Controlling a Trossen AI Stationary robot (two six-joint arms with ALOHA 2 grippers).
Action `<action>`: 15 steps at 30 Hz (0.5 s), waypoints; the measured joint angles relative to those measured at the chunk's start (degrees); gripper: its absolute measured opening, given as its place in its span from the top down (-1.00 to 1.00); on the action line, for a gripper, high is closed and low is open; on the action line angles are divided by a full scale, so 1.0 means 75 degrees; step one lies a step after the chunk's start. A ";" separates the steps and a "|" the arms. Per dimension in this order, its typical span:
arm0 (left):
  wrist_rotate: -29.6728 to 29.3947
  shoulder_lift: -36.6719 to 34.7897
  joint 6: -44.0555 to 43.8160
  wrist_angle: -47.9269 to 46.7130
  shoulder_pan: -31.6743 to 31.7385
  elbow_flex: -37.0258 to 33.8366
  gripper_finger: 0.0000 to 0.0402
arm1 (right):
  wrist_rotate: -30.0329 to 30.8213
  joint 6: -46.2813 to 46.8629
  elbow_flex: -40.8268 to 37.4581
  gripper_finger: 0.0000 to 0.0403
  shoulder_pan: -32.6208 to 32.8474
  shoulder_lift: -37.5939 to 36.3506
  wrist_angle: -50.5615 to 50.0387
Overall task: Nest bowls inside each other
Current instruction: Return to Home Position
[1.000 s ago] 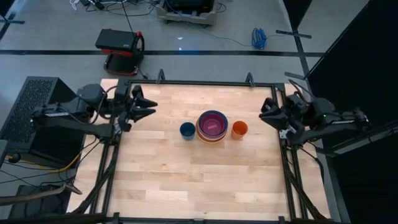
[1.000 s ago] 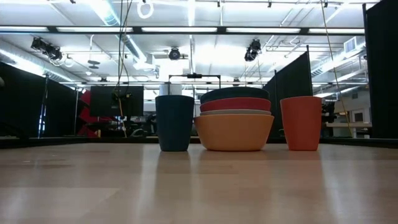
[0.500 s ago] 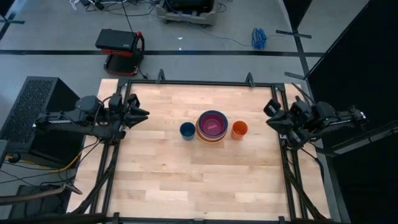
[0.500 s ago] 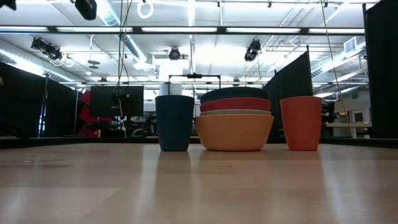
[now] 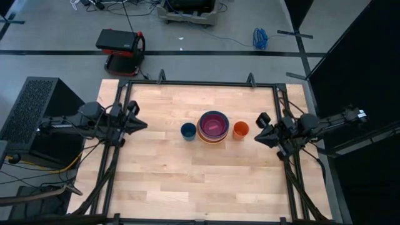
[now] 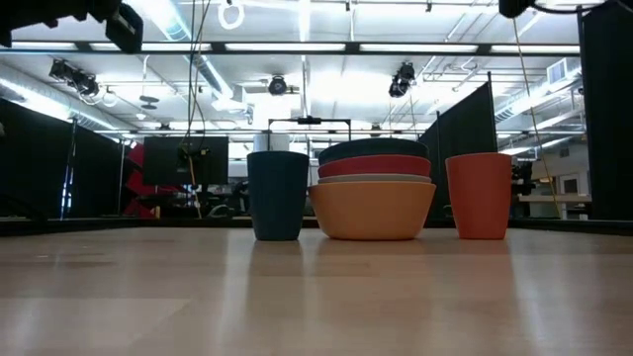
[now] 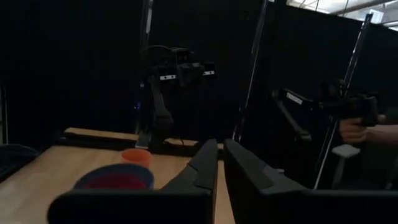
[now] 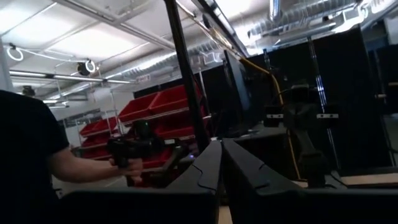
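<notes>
A wooden table (image 5: 187,181), seen from above, with a stack of bowls (image 5: 213,127) near its middle. Two dark arms reach in from the sides. The left gripper (image 5: 141,124) hangs well to the left of the stack, at the table's edge. The right gripper (image 5: 259,135) is nearer, to the stack's right. Both hold nothing, with only a narrow slit between the fingers. The bowls are nested: orange lowest, then white, red and teal, with pink seemingly innermost. A blue cup (image 5: 188,131) stands just left of the stack and an orange cup (image 5: 240,130) just right.
</notes>
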 joint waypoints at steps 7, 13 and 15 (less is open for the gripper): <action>0.0217 -0.0381 0.0256 -0.0186 0.0000 -0.0401 0.95 | 0.0016 -0.0127 -0.0864 1.00 0.0095 -0.0005 0.0726; 0.0216 -0.0414 0.0256 -0.0138 0.0000 -0.0576 0.98 | 0.0020 -0.0119 -0.1378 1.00 0.0095 -0.0013 0.1324; 0.0212 -0.0414 0.0237 -0.0065 0.0000 -0.0718 0.99 | 0.0031 -0.0130 -0.1510 1.00 0.0095 -0.0016 0.1468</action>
